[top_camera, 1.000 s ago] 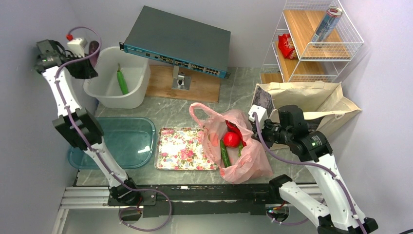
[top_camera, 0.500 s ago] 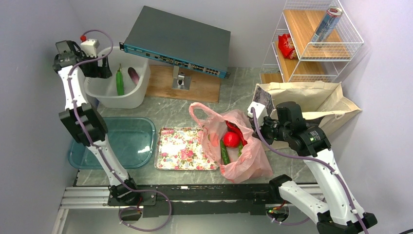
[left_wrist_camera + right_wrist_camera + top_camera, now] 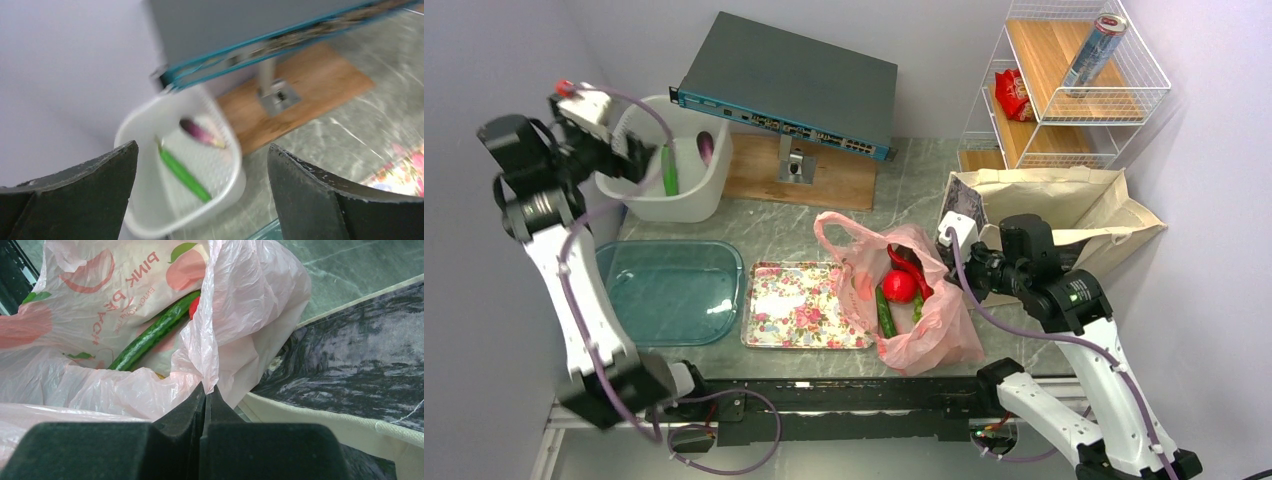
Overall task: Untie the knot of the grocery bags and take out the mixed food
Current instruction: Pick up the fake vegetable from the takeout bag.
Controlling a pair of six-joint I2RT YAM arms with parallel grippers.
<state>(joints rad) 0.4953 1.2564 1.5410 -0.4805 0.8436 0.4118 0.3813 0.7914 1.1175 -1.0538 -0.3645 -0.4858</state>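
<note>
The pink plastic bag [image 3: 919,300] lies open at mid-table, and no knot shows. Inside it are a red apple [image 3: 900,286], a red pepper [image 3: 904,262] and a long green cucumber [image 3: 886,315]. My right gripper [image 3: 938,268] is shut on the bag's right rim; in the right wrist view its tips [image 3: 206,390] pinch the pink film [image 3: 235,315], with the green cucumber [image 3: 150,337] beyond. My left gripper [image 3: 629,150] hangs open and empty by the white basket [image 3: 639,200]. The basket holds a green pepper [image 3: 182,175] and a purple eggplant [image 3: 200,134].
The beige canvas tote [image 3: 1074,205] lies right of the pink bag, its dark panel [image 3: 360,355] next to my right gripper. A floral tray [image 3: 799,305] and a teal tub [image 3: 669,290] sit in front. Behind are a network switch [image 3: 789,80] and a wire shelf [image 3: 1074,100] with a can and a snack packet.
My left gripper opened and let the purple eggplant drop into the white basket, then the arm rose. The right gripper kept its hold on the bag.
</note>
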